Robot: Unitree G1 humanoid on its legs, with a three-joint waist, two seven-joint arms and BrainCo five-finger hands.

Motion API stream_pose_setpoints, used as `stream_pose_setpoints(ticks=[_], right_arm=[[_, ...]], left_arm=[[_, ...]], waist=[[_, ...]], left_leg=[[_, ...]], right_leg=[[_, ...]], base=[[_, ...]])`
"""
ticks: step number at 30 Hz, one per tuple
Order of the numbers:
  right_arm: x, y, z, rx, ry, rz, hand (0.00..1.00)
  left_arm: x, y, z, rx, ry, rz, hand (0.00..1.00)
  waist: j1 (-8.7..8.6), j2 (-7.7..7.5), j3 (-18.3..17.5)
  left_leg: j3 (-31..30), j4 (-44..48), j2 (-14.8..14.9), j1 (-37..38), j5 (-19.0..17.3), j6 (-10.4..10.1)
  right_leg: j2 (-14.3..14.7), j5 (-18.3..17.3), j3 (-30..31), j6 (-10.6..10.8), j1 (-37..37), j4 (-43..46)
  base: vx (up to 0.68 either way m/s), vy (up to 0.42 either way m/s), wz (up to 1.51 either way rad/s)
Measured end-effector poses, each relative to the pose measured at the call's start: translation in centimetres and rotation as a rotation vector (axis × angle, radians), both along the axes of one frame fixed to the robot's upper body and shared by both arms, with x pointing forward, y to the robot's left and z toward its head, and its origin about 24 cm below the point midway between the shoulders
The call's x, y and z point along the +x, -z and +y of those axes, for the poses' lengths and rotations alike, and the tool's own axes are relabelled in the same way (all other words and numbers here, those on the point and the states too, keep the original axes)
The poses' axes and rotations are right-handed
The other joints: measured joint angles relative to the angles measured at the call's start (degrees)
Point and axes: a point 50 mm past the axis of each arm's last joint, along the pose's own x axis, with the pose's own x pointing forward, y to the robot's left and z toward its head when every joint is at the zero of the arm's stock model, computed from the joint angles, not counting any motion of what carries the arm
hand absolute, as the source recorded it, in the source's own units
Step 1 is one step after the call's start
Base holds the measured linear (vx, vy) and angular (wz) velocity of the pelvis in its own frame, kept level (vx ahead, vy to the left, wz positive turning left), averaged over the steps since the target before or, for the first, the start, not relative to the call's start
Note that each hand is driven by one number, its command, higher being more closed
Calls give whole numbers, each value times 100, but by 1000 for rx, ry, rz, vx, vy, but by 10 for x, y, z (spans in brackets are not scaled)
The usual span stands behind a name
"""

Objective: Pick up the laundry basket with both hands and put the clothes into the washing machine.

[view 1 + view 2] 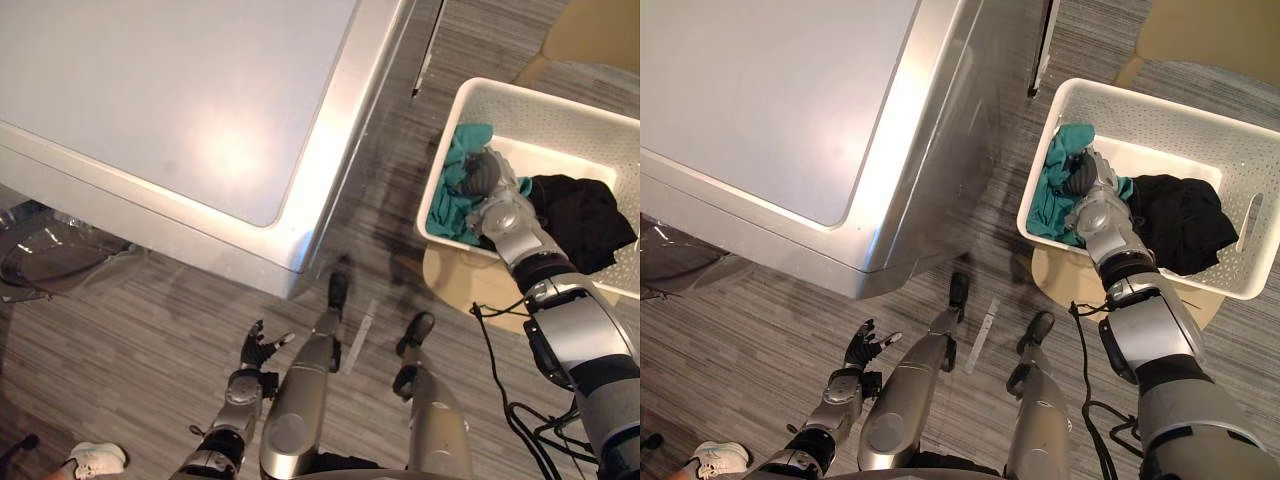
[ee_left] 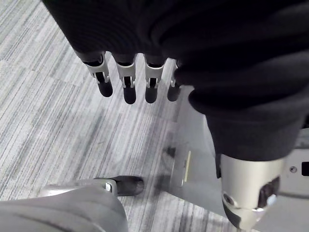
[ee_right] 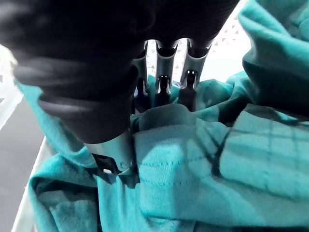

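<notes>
A person's white shoe (image 1: 97, 459) and a tan stool (image 1: 465, 285) stand on grey floor (image 1: 130, 330).

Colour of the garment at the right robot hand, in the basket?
Teal garment; best in the right wrist view.

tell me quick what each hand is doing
left hand: open, holding nothing
right hand: closed on teal cloth in basket

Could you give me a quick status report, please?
Left hand open, hanging low. Right hand pinching teal garment in white basket, black garment beside. Washing machine stands apart, left.
</notes>
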Motion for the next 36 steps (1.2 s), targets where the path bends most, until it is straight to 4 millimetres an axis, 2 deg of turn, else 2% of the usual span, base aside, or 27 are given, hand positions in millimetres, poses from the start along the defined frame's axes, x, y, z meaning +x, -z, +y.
stream_pose_setpoints(ticks=[2, 5, 9, 11, 12, 13, 15, 17, 20, 22, 24, 26, 27, 28, 29, 30, 31, 32, 33, 34, 35, 36], right_arm=[[-2, 3, -2, 46, 8, -10, 100], [-6, -7, 0, 123, -6, -103, 100], [-21, -21, 7, 231, -54, -267, 100], [-36, -23, 21, 325, -116, -354, 100], [-47, -19, 34, 389, -170, -390, 100], [-51, -16, 39, 425, -191, -400, 100], [-71, 3, 58, 583, -248, -405, 100], [-85, 18, 71, 703, -284, -385, 100], [-111, 37, 93, 890, -369, -333, 100], [-121, 37, 108, 1008, -449, -337, 100], [-131, 29, 132, 1181, -584, -342, 100], [-136, 24, 147, 1276, -670, -337, 100], [-139, 21, 154, 1346, -726, -332, 100], [-140, 21, 156, 1363, -736, -331, 100], [-141, 21, 154, 1403, -742, -334, 100], [-143, 24, 150, 1445, -719, -341, 100], [-144, 26, 148, 1458, -709, -347, 100], [-145, 27, 147, 1479, -701, -352, 100], [-145, 26, 148, 1481, -710, -354, 100], [-147, 24, 150, 1484, -722, -355, 100], [-148, 19, 155, 1484, -758, -362, 100], [-148, 15, 158, 1471, -780, -365, 100]], left_arm=[[0, 0, -1, -3, 0, 2, 0], [0, 0, -1, -4, -3, -1, 0], [1, -3, 1, -5, -9, -15, 0], [-3, -2, 3, -8, -18, -5, 0], [-9, 1, 6, -9, -29, 5, 0], [-12, 2, 7, -8, -33, 11, 0], [-21, 8, 9, -4, -38, 51, 0], [-29, 12, 11, -6, -28, 77, 0], [-45, 21, 14, -5, -39, 128, 0], [-55, 26, 17, -9, -38, 158, 0], [-65, 31, 22, 3, -45, 195, 0], [-68, 33, 23, 6, -47, 211, 0], [-69, 33, 23, 5, -46, 215, 0], [-68, 33, 22, 4, -44, 214, 0], [-67, 33, 21, 2, -43, 209, 0], [-64, 31, 22, 5, -42, 199, 0], [-63, 30, 23, 7, -43, 193, 0], [-63, 30, 23, 8, -44, 189, 0], [-65, 30, 26, 16, -48, 192, 0], [-65, 30, 28, 23, -50, 191, 0], [-64, 27, 32, 37, -56, 172, 0], [-64, 24, 33, 43, -65, 155, 0]], waist=[[-12, -8, 5], [-130, -89, 54], [-263, -215, 128], [-383, -282, 155], [-500, -339, 125], [-520, -381, 99], [-596, -537, -62], [-642, -620, -228], [-653, -727, -675], [-670, -794, -917], [-682, -885, -1118], [-709, -895, -1170], [-780, -879, -1206], [-787, -870, -1211], [-795, -860, -1211], [-870, -856, -1209], [-909, -856, -1209], [-925, -874, -1220], [-856, -886, -1228], [-819, -902, -1246], [-732, -944, -1272], [-717, -937, -1271]], left_leg=[[40, -80, 6, 162, 0, 0], [121, -166, 7, 377, -1, 0], [232, -270, 10, 723, -5, -1], [280, -380, 8, 992, -6, 0], [295, -427, 3, 1121, -8, 0], [325, -473, 2, 1174, -8, 0], [399, -654, -5, 1383, -7, 0], [423, -757, -15, 1549, -8, 0], [458, -829, -45, 1837, -48, 4], [522, -907, -43, 2017, -52, 1], [665, -907, -40, 2211, -86, -10], [713, -905, -35, 2299, -118, -22], [656, -883, -29, 2286, -138, -18], [612, -863, -20, 2271, -150, -6], [531, -737, 31, 2180, -175, 33], [240, -445, 40, 2003, -211, 83], [56, -325, 16, 1942, -229, 101], [-246, -101, -49, 1836, -264, 73], [-515, 187, -131, 1678, -320, 5], [-594, 310, -166, 1572, -355, -44], [-741, 545, -234, 1301, -352, -111], [-846, 600, -246, 1149, -292, -191]], right_leg=[[3, 0, 43, 0, 90, -1], [3, 0, 140, 0, 234, -8], [8, 0, 247, 0, 511, -85], [13, -1, 301, 1, 704, -107], [10, -9, 308, 13, 804, -119], [9, -22, 335, 29, 821, -126], [25, -59, 404, 72, 941, -201], [22, -92, 419, 98, 1059, -218], [1, -119, 429, 129, 1340, -311], [6, -118, 464, 129, 1473, -345], [7, -117, 628, 129, 1580, -360], [7, -117, 700, 130, 1617, -322], [5, -143, 792, 166, 1539, -156], [4, -153, 844, 181, 1487, -54], [-31, -289, 1101, 230, 1370, 290], [-65, -777, 1433, 89, 1234, 1254], [-82, -962, 1542, 83, 1221, 1732], [-123, -1231, 1839, 174, 1225, 2656], [-119, -1325, 2202, 200, 1320, 3135], [-112, -1328, 2328, 207, 1394, 3132], [-61, -1655, 2555, 373, 1503, 2885], [-18, -1873, 2540, 346, 1591, 2671]], base=[[19, -5, -10], [6, 7, -10], [4, 9, -12], [19, 11, -12], [28, 19, -11], [39, 14, -19], [49, 7, -16], [81, 9, -3], [131, 17, -3], [111, 17, -14], [52, 11, -31], [-10, 15, -21], [-38, 23, -8], [-52, 29, 12], [-52, 35, 70], [-42, 20, 102], [-10, -37, 157], [-23, -156, 150], [-51, -194, 135], [-87, -202, 101], [-132, -213, 68], [-203, -287, 62]])
